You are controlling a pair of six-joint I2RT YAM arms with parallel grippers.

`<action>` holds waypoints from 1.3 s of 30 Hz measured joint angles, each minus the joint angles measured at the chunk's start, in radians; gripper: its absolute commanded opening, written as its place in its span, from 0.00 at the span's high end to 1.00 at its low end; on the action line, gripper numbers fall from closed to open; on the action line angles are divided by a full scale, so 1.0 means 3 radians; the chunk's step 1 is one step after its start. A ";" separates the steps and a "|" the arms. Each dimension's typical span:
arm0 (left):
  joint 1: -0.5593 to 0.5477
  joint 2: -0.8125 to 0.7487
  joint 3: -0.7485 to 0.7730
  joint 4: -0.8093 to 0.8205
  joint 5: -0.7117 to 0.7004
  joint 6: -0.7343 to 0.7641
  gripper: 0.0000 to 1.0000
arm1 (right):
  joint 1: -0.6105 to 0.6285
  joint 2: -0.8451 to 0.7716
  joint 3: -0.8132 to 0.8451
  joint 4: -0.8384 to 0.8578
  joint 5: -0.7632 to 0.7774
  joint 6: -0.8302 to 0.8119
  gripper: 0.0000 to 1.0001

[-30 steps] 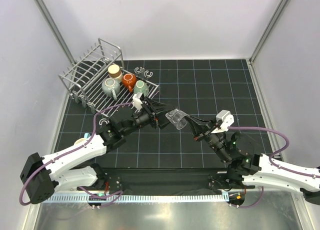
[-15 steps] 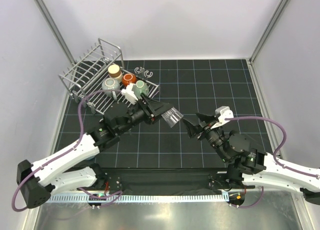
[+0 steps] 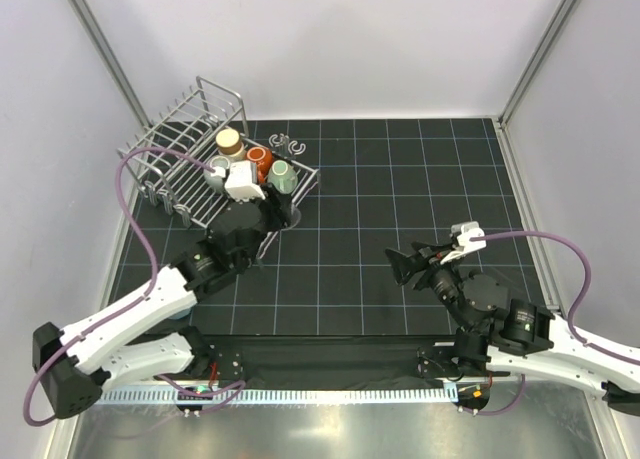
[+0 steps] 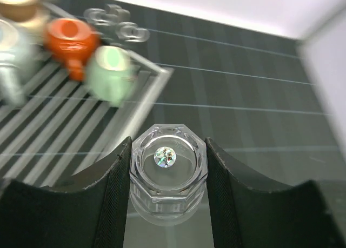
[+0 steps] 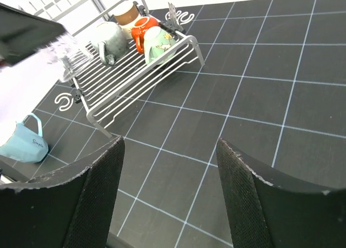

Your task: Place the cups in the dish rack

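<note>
My left gripper (image 4: 168,146) is shut on a clear glass (image 4: 168,175), held base-up between its fingers just off the front right edge of the dish rack (image 3: 165,149). In the top view the glass (image 3: 286,215) hangs beside that edge. A beige cup (image 3: 229,139), an orange-red cup (image 3: 258,159), a mint green cup (image 3: 281,174) and a grey mug (image 3: 215,171) sit on the rack's bars. A light blue cup (image 5: 24,142) lies on the mat near the left arm. My right gripper (image 3: 400,262) stands open and empty over the mat, well right of the rack.
Small grey C-shaped clips (image 3: 283,139) lie behind the rack, and another clip (image 5: 64,100) lies on the mat in front of it. The taller wire basket section (image 3: 220,99) stands at the rack's back. Grey walls close in the black grid mat (image 3: 420,169).
My right gripper opened, let go of the glass and drew back to the right. My left gripper carried the glass left to the rack's front edge.
</note>
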 measured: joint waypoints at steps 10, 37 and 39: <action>0.0696 0.0825 -0.0098 0.0303 -0.0546 0.0469 1.00 | 0.0000 -0.0024 -0.0004 -0.0212 0.0006 0.0169 0.30; 0.1172 0.2215 0.0107 0.1549 -0.0848 0.0942 1.00 | 0.0000 -0.0249 -0.0041 -0.0426 0.0023 0.0380 0.30; 0.1203 0.2298 0.0186 0.1603 -0.0810 0.0979 1.00 | 0.0000 -0.0249 -0.0042 -0.0435 0.0027 0.0395 0.30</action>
